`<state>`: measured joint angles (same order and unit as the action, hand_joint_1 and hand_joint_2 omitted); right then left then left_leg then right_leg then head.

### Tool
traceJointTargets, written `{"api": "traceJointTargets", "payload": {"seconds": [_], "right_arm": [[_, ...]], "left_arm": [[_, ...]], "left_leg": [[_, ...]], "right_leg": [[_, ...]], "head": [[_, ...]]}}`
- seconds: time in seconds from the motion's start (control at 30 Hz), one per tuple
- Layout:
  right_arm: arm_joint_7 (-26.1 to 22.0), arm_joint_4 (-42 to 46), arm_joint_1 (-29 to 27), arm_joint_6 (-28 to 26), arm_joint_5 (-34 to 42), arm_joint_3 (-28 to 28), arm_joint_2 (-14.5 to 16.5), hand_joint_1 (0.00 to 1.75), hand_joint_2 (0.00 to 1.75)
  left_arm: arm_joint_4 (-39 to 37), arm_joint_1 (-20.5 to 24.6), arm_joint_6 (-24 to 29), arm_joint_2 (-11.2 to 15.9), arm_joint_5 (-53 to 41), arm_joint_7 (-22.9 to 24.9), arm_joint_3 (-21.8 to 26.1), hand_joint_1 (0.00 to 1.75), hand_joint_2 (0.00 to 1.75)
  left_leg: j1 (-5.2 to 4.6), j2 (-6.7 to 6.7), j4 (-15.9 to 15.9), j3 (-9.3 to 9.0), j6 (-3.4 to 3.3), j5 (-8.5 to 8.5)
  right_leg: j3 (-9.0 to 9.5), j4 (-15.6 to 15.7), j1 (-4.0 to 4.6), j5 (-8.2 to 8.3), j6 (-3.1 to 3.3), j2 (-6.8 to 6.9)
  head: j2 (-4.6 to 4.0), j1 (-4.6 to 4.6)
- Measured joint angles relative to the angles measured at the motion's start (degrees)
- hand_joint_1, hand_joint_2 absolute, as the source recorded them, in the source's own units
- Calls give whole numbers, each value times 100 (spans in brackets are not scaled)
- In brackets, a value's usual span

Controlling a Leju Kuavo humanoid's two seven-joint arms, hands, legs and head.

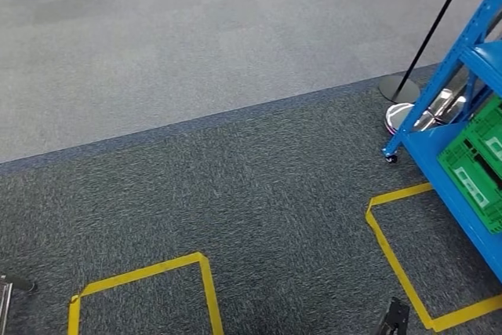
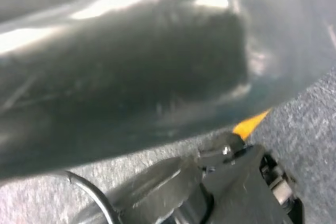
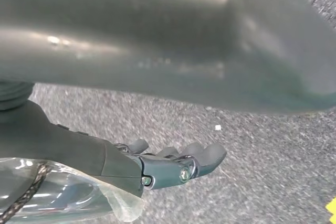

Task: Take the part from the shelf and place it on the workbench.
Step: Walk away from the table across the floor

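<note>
Carpet (image 1: 237, 186) in dark grey was seen across the near floor of the head view, with a lighter grey stretch beyond it toward 12 o'clock. Two outlines of yellow tape were laid on the dark carpet: one square (image 1: 142, 280) at about 7 o'clock and another (image 1: 402, 256) at about 4 o'clock. A blue shelf (image 1: 444, 162) was seen at 3 o'clock, its foot touching the floor just beside the second tape outline. Green crates (image 1: 476, 162) were held on its lower level. The part itself could not be made out on the shelf. A black pole (image 1: 435, 25) on a round base (image 1: 398, 89) was stood near the shelf at about 2 o'clock, and shiny metal pieces (image 1: 441, 103) were seen behind the shelf's frame.

In the right wrist view, the right hand (image 3: 174, 163) was seen above the carpet with nothing in it; its fingers (image 3: 206, 156) were stretched out nearly straight and close together. In the left wrist view, how the left hand's fingers lay could not be told, the picture being blurred.
</note>
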<state>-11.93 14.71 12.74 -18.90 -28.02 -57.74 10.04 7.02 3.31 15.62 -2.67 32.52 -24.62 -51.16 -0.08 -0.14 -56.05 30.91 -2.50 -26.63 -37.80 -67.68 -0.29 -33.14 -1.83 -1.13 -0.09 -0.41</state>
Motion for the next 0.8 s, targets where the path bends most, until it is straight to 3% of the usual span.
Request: {"api": "traceJointTargets", "payload": {"seconds": [0.07,0.1,0.17,0.2,0.27,0.3,0.37,0.43,0.5,0.53,0.57,0.6,0.63,0.7,0.73,0.8], "right_arm": [[25,4,-13,-1,80,69,1,0,0],[34,8,-28,-3,114,98,2,0,0],[32,27,-43,-3,175,144,2,0,0],[24,38,-36,-1,213,169,5,0,0],[15,52,-9,-7,302,233,11,0,0],[20,56,-2,-17,342,267,15,0,0],[20,68,-13,-45,417,331,14,0,0],[-10,83,-18,-68,494,391,15,0,0],[-79,95,-7,-81,576,451,17,0,0],[-114,101,-4,-87,612,476,19,0,0],[-139,108,-7,-93,640,492,19,0,0],[-158,115,-12,-97,667,502,19,0,0],[-182,124,-15,-96,705,511,19,0,0],[-287,138,-17,-38,839,528,20,0,0],[-379,152,-20,29,898,535,21,0,0],[-680,306,-234,266,895,602,86,0,0]], "left_arm": [[0,-6,-1,-2,8,11,-27,0,0],[0,-6,-1,-6,11,20,-41,0,0],[0,-5,-2,-13,13,35,-65,0,0],[0,-5,-1,-12,15,38,-75,0,0],[0,-1,0,-8,29,39,-99,0,0],[0,2,1,-6,38,39,-112,0,0],[2,13,4,-5,50,39,-135,0,0],[4,25,17,-4,70,38,-149,0,0],[4,21,29,-6,102,32,-166,0,0],[4,11,32,-8,116,28,-172,0,0],[4,1,33,-10,123,23,-177,0,0],[4,-6,35,-12,133,15,-179,0,0],[4,-8,40,-12,152,-1,-181,0,0],[4,-7,51,-2,249,-78,-179,0,0],[4,-8,54,7,381,-172,-170,0,0],[4,-28,51,7,935,-535,-55,0,0]], "left_leg": [[-6,145,-5,-40,0,-50],[-5,212,-8,-71,8,-80],[-1,333,-15,-163,45,-159],[-17,391,-27,-206,75,-209],[-65,507,-51,-266,130,-295],[-87,568,-55,-286,151,-325],[-79,633,-67,-339,193,-392],[-41,416,-357,-245,248,-582],[-15,139,-1131,147,280,-904],[-10,90,-1554,397,282,-1026],[-10,72,-1828,591,276,-1042],[-10,62,-1888,696,261,-930],[-11,40,-1713,695,239,-697],[-12,-151,-971,495,192,-128],[-9,-276,-624,379,173,37],[-13,-434,-297,254,154,63]], "right_leg": [[-355,-559,-23,-117,-41,72],[-384,-551,-33,-13,-56,95],[-98,95,-40,431,-65,238],[102,477,-18,589,-58,409],[338,914,17,692,30,640],[360,940,37,651,81,653],[366,948,24,633,168,496],[407,958,8,613,237,343],[452,960,8,581,293,189],[478,960,13,562,312,103],[511,960,20,542,323,15],[551,960,25,519,327,-75],[599,960,28,493,325,-163],[667,959,25,440,304,-317],[682,955,21,413,282,-391],[653,966,-2,375,218,-497]], "head": [[0,-1],[0,0],[0,3],[0,10],[0,10],[0,6],[0,-3],[0,-22],[0,-43],[0,-43],[0,-43],[0,-42],[0,-42],[0,-41],[0,-41],[0,-48]]}}
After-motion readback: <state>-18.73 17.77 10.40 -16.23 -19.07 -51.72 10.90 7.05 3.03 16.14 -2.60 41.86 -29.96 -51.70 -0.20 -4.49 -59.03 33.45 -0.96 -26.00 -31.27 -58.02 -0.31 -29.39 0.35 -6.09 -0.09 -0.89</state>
